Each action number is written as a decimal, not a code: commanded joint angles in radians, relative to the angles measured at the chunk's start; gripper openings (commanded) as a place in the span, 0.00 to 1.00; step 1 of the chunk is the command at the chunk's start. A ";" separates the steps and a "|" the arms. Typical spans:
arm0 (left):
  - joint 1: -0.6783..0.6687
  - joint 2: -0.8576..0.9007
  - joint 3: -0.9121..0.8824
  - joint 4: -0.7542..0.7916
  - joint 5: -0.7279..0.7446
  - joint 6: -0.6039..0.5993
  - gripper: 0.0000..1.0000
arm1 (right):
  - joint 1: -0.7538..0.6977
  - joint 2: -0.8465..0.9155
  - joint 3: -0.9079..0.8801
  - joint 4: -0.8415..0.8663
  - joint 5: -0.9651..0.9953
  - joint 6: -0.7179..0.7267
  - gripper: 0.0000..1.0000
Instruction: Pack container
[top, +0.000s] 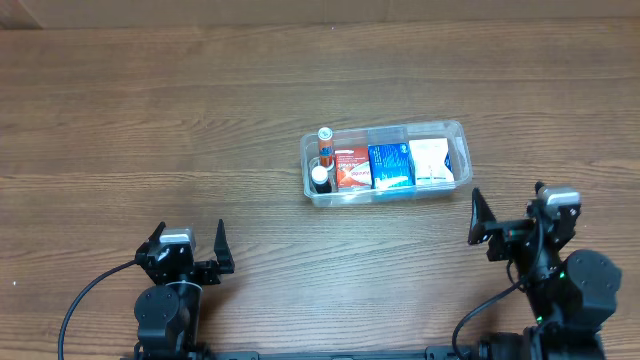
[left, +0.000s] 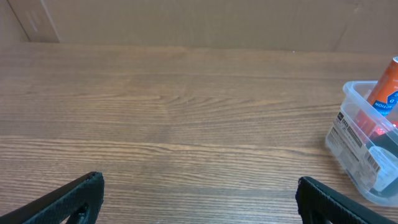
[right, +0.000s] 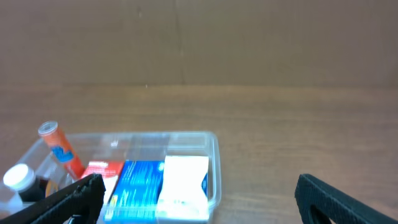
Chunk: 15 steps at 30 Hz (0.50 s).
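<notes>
Surface: brown wood-grain table (top: 200, 100).

Task item: the clear plastic rectangular container with rounded corners and rolled rim (top: 390, 199) lies right of the table's centre, closer to the right edge than to the left and about midway between the far and near edges. Its long sides run roughly parallel to the near edge. In the left wrist view only its left end (left: 354, 140) shows, with a printed label on the wall. The right wrist view shows its right end wall (right: 214, 163).

Contents, from left end to right end:
- An orange cylindrical tube with a pale cap (top: 324, 140), leaning at the far left corner of the container.
- A dark bottle with a white cap (top: 320, 178), at its near left corner.
- A red-and-white carton (top: 351, 168), just beside the bottle.
- A blue carton (top: 391, 166), touching the red one.
- A white carton (top: 432, 160), at the right end.

Left gripper (top: 190, 238): sits at the near edge towards the left corner, well apart from the container. Its fingers are spread wide with nothing between them.

Right gripper (top: 509, 205): sits near the near right corner, just short of the container's right end. Its jaws stand parted and hold nothing.
</notes>
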 joint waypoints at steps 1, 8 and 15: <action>0.003 -0.010 -0.006 0.005 0.008 -0.008 1.00 | 0.003 -0.116 -0.134 0.063 -0.011 0.000 1.00; 0.003 -0.010 -0.006 0.005 0.008 -0.008 1.00 | 0.003 -0.317 -0.276 0.080 -0.010 0.000 1.00; 0.003 -0.010 -0.006 0.005 0.008 -0.008 1.00 | 0.004 -0.349 -0.337 0.086 0.019 0.000 1.00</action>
